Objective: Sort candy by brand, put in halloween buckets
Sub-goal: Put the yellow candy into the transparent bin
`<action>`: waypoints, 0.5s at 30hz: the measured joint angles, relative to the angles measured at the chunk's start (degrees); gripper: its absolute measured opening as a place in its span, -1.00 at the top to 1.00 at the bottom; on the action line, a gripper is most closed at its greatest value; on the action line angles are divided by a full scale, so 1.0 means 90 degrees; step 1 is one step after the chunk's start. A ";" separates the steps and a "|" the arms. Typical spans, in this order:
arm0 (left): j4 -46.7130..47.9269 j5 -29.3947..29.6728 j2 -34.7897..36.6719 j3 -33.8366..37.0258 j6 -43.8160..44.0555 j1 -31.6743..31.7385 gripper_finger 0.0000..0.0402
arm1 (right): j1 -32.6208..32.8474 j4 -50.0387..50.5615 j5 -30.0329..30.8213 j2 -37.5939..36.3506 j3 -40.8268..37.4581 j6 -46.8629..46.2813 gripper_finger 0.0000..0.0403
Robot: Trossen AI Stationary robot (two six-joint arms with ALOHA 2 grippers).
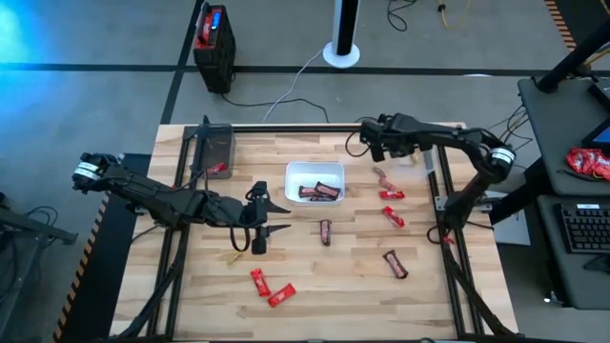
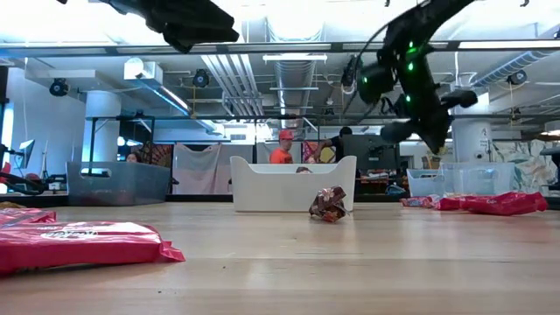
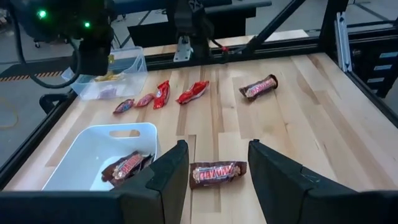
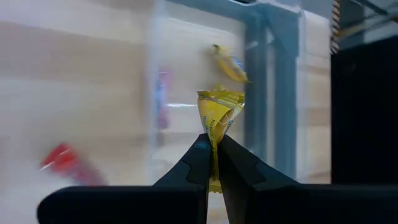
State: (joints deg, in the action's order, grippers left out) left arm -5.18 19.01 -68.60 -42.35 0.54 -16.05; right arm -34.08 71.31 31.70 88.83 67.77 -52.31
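My right gripper (image 4: 214, 146) hovers at the table's far right, shut on a small yellow candy (image 4: 219, 112). Below it is a clear tub (image 3: 115, 71) holding yellow pieces (image 4: 230, 62). My left gripper (image 1: 276, 217) hangs open left of centre, pointing at a brown bar (image 3: 217, 172) that lies flat on the table ahead of its fingers. The white tray (image 1: 315, 170) at centre holds brown bars (image 1: 319, 191). Red candies (image 1: 391, 217) and another brown bar (image 1: 396, 264) lie on the right half. Two red candies (image 1: 270, 288) and a yellow piece (image 1: 233, 257) lie near the front. My right gripper pinches the yellow candy by one end of its wrapper (image 4: 214, 138) between its two fingertips. The fingers slant downward. The rest of the piece sticks out beyond the tips, lifted clear above the clear tub.
A second clear tub (image 1: 217, 143) stands at the far left corner with a red candy (image 1: 217, 169) at its near edge. A metal frame (image 1: 440, 191) borders the table. A black and red device (image 1: 213, 43) and a white pole base (image 1: 341, 52) stand on the floor beyond.
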 joint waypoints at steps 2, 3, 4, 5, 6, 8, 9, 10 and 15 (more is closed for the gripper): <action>0.0016 0.0002 0.0000 0.0000 -0.0003 0.0000 0.25 | -0.0238 0.0000 -0.0003 0.0143 -0.0017 0.0082 0.91; 0.0021 0.0002 0.0000 0.0000 -0.0025 0.0000 0.25 | -0.0331 -0.0009 0.0000 0.0219 -0.0026 0.0123 0.91; 0.0020 0.0004 0.0001 0.0000 -0.0073 0.0000 0.25 | -0.0401 -0.0024 0.0001 0.0293 -0.0035 0.0183 0.91; 0.0020 0.0007 0.0005 0.0000 -0.0124 0.0000 0.25 | -0.0460 -0.0027 -0.0004 0.0367 -0.0039 0.0245 0.91; 0.0020 0.0009 0.0008 0.0000 -0.0164 0.0000 0.25 | -0.0509 -0.0029 -0.0004 0.0440 -0.0039 0.0282 0.91; 0.0020 0.0055 0.0024 0.0000 -0.0226 0.0000 0.25 | -0.0579 -0.0056 -0.0007 0.0558 -0.0040 0.0320 0.91; 0.0020 0.0140 0.0033 0.0000 -0.0265 0.0000 0.25 | -0.0602 -0.0064 -0.0007 0.0600 -0.0047 0.0321 0.91; 0.0021 0.0227 0.0045 0.0000 -0.0291 0.0000 0.25 | -0.0629 -0.0093 -0.0007 0.0625 -0.0049 0.0325 0.91; 0.0193 0.0542 0.0134 0.0000 -0.0331 0.0002 0.25 | -0.0641 -0.0242 -0.0002 0.0645 -0.0049 0.0383 0.86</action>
State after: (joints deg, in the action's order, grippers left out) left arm -3.44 23.89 -67.39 -42.35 -2.44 -16.03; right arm -39.86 69.13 31.68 94.63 67.33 -48.87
